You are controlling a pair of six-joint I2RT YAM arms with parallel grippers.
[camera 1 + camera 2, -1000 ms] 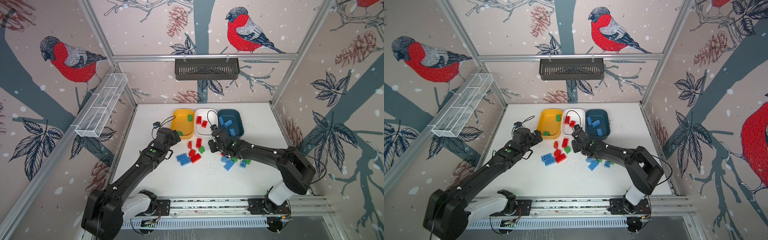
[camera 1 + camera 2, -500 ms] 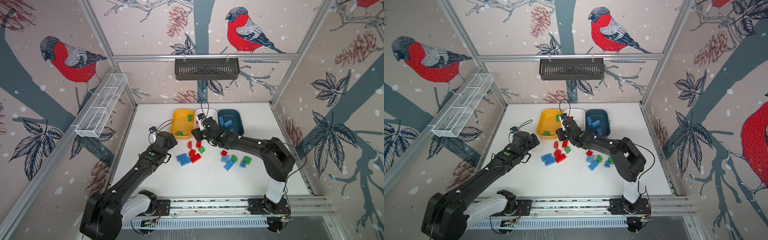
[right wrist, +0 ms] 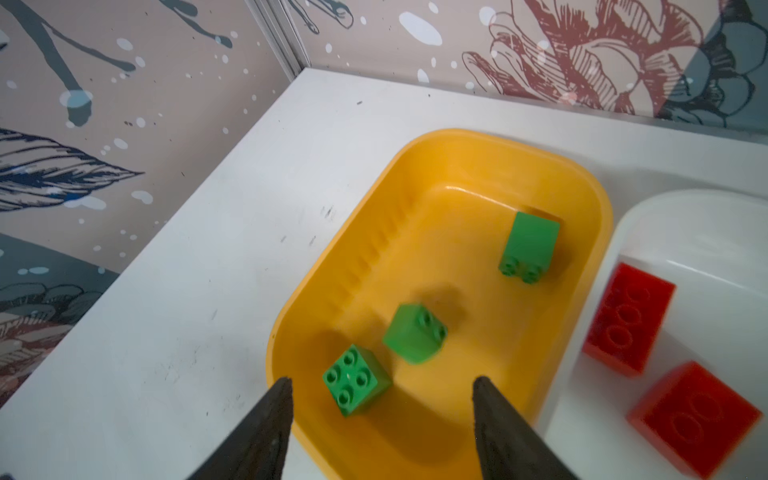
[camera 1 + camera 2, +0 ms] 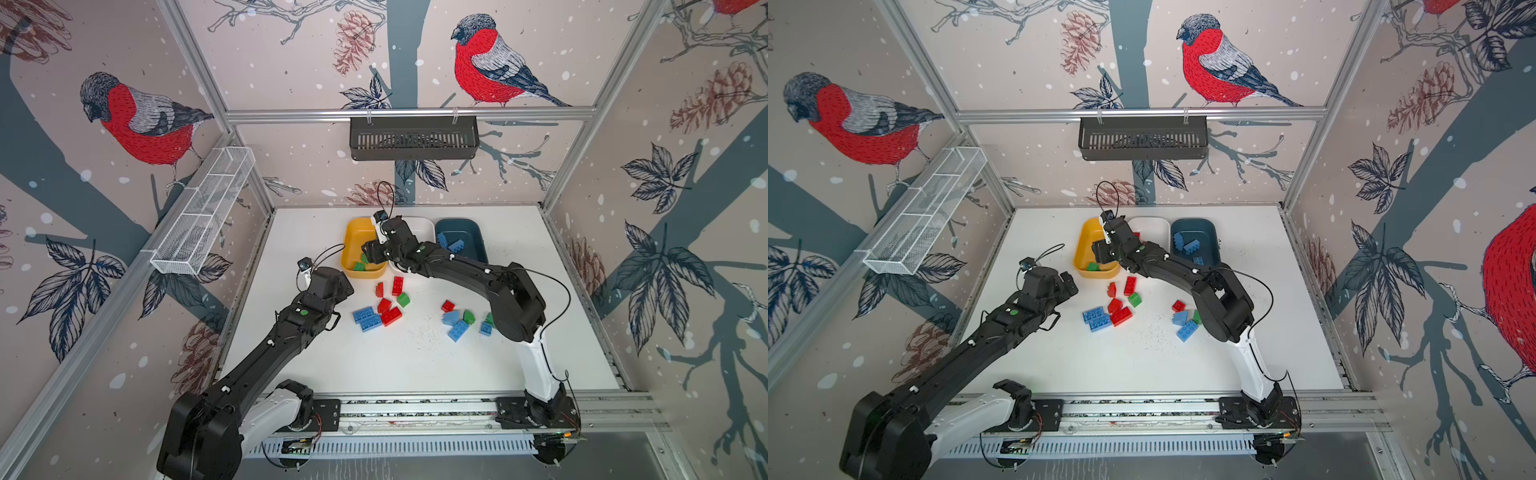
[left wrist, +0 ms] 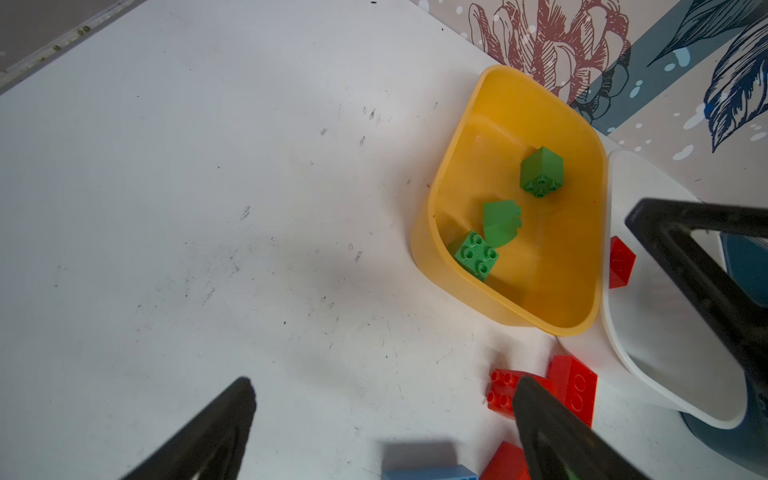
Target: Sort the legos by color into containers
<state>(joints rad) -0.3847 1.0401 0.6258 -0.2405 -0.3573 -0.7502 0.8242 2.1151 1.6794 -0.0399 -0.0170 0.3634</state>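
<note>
**Right fingers** (image 3: pixel 266 432): apart, with nothing clamped between them. In both top views they hang over the lower end of the yellow tub (image 4: pixel 352 232), just above the middle of the frame.

**Yellow tub:** holds three green legos (image 3: pixel 353 380). One lies studs-up directly beneath the right fingers. A second, just beside it, is blurred. A third lies on its side nearer the far end.

**White tub** (image 4: pixel 420 222): just beside the yellow tub, on its right. In both top views the right arm (image 4: pixel 457 266) covers most of it. The right wrist view shows two red legos (image 3: pixel 629 320) inside.

**Teal tub** (image 4: pixel 471 226): last on the right of the row, with blue legos (image 4: pixel 455 246) inside.

**Left fingers** (image 5: pixel 224 424): wide apart and empty. They are above the bare desk (image 4: pixel 415 365), left of frame centre and below the yellow tub.

**Unsorted items on the desk:**
- The central cluster (image 4: pixel 390 316) has red and blue pieces and one green piece, and lies in mid-frame.
- The right-hand cluster (image 4: pixel 457 331) has red, blue and green pieces. It is well apart from the first and partly hidden behind the right arm.
</note>
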